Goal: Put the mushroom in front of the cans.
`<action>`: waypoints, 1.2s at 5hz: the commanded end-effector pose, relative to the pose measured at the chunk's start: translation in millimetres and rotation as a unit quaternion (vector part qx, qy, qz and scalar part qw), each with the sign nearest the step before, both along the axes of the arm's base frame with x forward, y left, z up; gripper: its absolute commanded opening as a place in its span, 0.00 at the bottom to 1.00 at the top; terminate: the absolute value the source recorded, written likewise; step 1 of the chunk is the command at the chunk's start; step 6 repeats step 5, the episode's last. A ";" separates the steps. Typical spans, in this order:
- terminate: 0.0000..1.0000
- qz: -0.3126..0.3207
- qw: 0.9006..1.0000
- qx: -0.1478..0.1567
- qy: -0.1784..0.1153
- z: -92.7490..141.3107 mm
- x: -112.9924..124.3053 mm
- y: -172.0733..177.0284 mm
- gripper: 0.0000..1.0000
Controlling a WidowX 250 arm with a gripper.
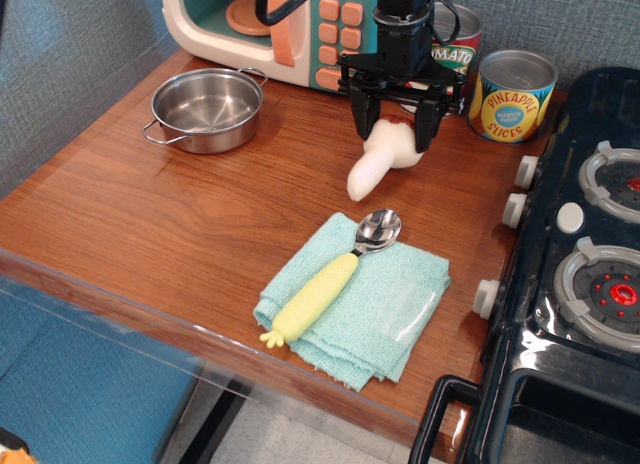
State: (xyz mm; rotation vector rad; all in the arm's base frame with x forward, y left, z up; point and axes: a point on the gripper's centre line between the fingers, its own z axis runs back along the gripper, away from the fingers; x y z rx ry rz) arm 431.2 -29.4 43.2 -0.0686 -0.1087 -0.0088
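Note:
My gripper (394,127) stands in front of the cans, its black fingers (358,112) on either side of the mushroom's cap end and opening to let go of it. The mushroom (378,161) rests on the wooden table, its white stem pointing down-left. The brown cap is mostly hidden between the fingers. The red Tomato Sauce can (456,52) stands right behind the gripper and is partly hidden by it. The yellow Pineapple Slices can (512,96) stands to its right, in full view.
A steel pot (207,106) sits at the left. A toy microwave (290,24) stands at the back. A yellow-handled spoon (330,282) lies on a teal cloth (400,309) near the front edge. A black toy stove (590,264) borders the right side.

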 end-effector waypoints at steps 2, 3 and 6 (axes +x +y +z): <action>0.00 -0.028 0.998 0.025 -0.054 72.3 -33.7 4.0 1.00; 0.00 -0.028 0.998 0.025 -0.054 72.3 -33.7 4.0 1.00; 1.00 -0.028 0.998 0.025 -0.054 72.3 -33.7 4.0 1.00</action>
